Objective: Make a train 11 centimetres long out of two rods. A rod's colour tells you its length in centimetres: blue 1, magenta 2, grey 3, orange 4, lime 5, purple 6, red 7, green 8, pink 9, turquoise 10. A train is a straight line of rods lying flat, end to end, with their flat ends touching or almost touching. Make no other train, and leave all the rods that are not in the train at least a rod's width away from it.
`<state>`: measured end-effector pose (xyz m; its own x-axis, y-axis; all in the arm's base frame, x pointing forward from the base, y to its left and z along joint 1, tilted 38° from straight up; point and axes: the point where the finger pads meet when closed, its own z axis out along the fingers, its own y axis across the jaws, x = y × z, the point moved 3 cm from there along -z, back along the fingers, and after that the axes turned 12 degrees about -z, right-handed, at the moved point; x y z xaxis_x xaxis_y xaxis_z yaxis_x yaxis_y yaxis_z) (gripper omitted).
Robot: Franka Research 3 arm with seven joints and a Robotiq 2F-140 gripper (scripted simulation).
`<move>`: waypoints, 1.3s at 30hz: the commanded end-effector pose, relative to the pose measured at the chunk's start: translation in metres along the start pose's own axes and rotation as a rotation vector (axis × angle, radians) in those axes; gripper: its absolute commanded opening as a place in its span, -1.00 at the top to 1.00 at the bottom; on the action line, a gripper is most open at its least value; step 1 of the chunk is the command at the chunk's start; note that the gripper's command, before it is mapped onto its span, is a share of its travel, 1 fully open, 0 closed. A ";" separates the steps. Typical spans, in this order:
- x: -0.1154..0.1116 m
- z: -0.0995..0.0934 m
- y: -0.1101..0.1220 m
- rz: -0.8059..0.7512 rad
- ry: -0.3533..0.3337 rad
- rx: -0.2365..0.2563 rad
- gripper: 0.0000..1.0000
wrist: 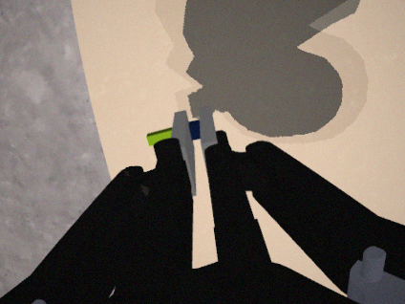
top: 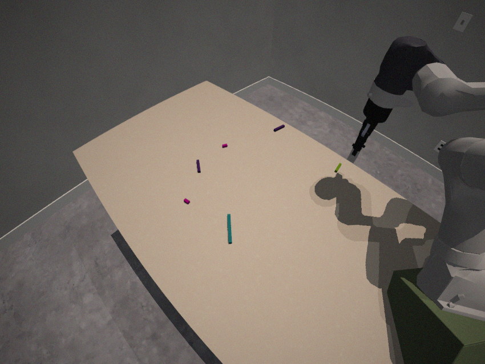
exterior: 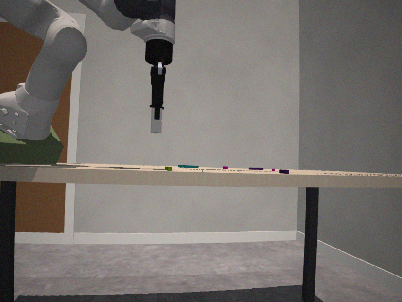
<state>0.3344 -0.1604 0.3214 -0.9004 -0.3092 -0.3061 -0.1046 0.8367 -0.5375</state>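
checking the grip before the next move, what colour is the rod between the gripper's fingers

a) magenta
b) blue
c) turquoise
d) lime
b: a blue rod shows between the grey fingertips of the gripper, while the lime rod lies on the table.

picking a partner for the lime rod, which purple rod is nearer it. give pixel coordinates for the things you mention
The purple rod [top: 278, 128] [exterior: 284, 171] by the table's edge [top: 299, 137] [exterior: 227, 178]; the other [top: 198, 166] [exterior: 256, 168] lies further in.
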 end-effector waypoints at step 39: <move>-0.040 0.001 0.027 -0.791 0.037 -0.009 0.75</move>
<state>0.3668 -0.1256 0.3191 -0.6682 -0.7374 0.0987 -0.6294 0.4896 -0.6034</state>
